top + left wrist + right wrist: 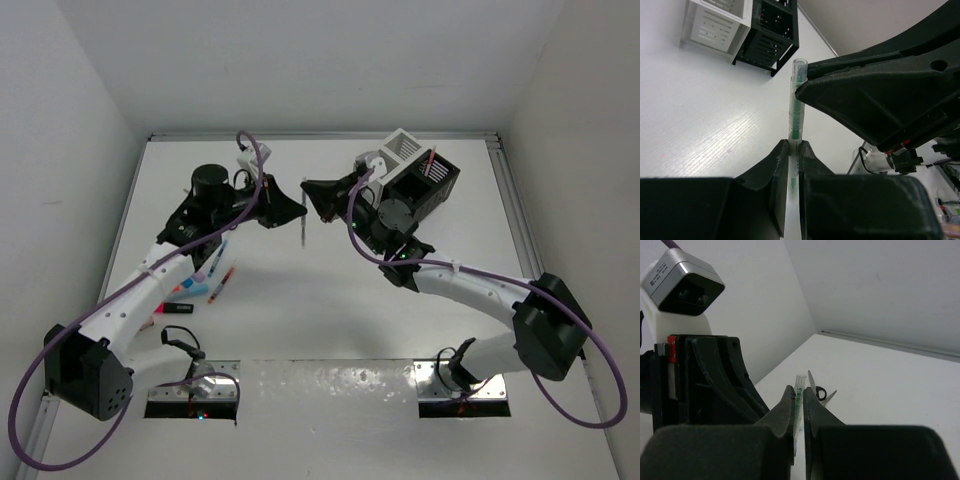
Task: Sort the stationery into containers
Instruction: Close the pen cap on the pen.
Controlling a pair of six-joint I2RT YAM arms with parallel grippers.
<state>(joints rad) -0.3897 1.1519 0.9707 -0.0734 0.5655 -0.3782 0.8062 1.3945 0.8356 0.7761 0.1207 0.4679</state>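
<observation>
left claw (794,146) pinches the middle of a clear green pen (796,107), off the tabletop (700,110). right claw (798,392) clamps the same pen further along. joined white box (715,25) and black box (772,37) stand beyond; scissors (819,392) lie elsewhere.

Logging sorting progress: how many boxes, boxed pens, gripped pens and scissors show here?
Organiser boxes: 2, white box and black box
Pens standing in the black box: 1, reddish pen
Pens gripped: 1, green pen, held by left gripper and right gripper
Scissors: 1
Total: 5. Loose pile by the left arm is too hidden to count.
</observation>
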